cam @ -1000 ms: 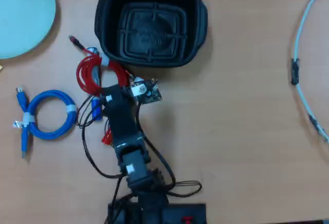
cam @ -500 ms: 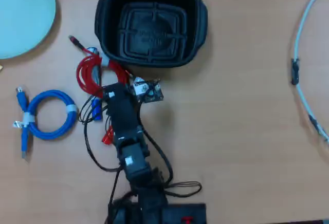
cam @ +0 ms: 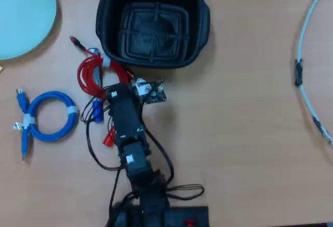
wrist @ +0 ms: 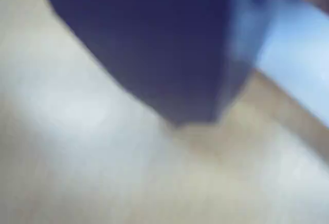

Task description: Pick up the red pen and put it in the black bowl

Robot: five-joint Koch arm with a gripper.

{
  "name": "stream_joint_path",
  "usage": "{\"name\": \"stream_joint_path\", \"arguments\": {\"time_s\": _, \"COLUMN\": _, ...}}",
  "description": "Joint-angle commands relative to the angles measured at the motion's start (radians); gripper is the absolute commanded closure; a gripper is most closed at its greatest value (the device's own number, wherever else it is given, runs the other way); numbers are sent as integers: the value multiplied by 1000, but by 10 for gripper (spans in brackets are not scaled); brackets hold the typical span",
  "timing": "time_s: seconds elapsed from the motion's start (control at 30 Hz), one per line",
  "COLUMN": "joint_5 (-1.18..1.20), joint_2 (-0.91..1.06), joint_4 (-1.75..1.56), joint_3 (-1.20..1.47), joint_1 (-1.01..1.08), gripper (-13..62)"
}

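Overhead view, wooden surface [cam: 244,133]. We list the black bowl [cam: 200,26] at top centre, upright, nothing inside it, its ridged grid floor showing. Just below its lower left rim lies the coiled red cable [cam: 88,76], and beside that a blue-capped marker [cam: 97,110], partly under the arm [cam: 125,123]. A small red piece [cam: 108,137] shows at the arm's left edge; we take it for the red pen's cap, the rest being hidden beneath the arm. That places the pen well short of the bowl, on the surface.

The gripper [cam: 132,84] points toward the bowl's lower rim, its tip just below the red cable's right side. The jaws are covered by the arm's own body from above, so we cannot tell how they stand or whether they hold anything.

Also entered: a pale blue plate [cam: 21,13] at top left, a coiled blue cable [cam: 49,116] at left, a grey cord [cam: 307,71] at right.

Wrist view: blurred, a dark shape over pale ground, nothing identifiable.
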Motion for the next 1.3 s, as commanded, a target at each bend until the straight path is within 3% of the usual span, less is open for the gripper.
{"name": "stream_joint_path", "arguments": {"time_s": 0.0, "joint_5": 12, "joint_2": 0, "joint_4": -14, "joint_3": -61, "joint_1": -9, "gripper": 155}}
{"name": "stream_joint_path", "arguments": {"time_s": 0.23, "joint_5": 110, "joint_2": -11, "joint_4": -43, "joint_3": -60, "joint_1": -18, "gripper": 163}}
{"name": "stream_joint_path", "arguments": {"time_s": 0.33, "joint_5": 173, "joint_2": -26, "joint_4": -51, "joint_3": -60, "joint_1": -18, "gripper": 207}}
{"name": "stream_joint_path", "arguments": {"time_s": 0.43, "joint_5": 192, "joint_2": -26, "joint_4": -52, "joint_3": -58, "joint_1": -18, "gripper": 320}}
{"name": "stream_joint_path", "arguments": {"time_s": 0.6, "joint_5": 192, "joint_2": -28, "joint_4": -52, "joint_3": -54, "joint_1": -37, "gripper": 589}}
{"name": "stream_joint_path", "arguments": {"time_s": 0.7, "joint_5": 193, "joint_2": -28, "joint_4": -51, "joint_3": -49, "joint_1": -35, "gripper": 550}}
{"name": "stream_joint_path", "arguments": {"time_s": 0.97, "joint_5": 291, "joint_2": -28, "joint_4": -32, "joint_3": -44, "joint_1": -20, "gripper": 553}}
{"name": "stream_joint_path", "arguments": {"time_s": 1.27, "joint_5": 946, "joint_2": -15, "joint_4": 81, "joint_3": -38, "joint_1": 100, "gripper": 552}}
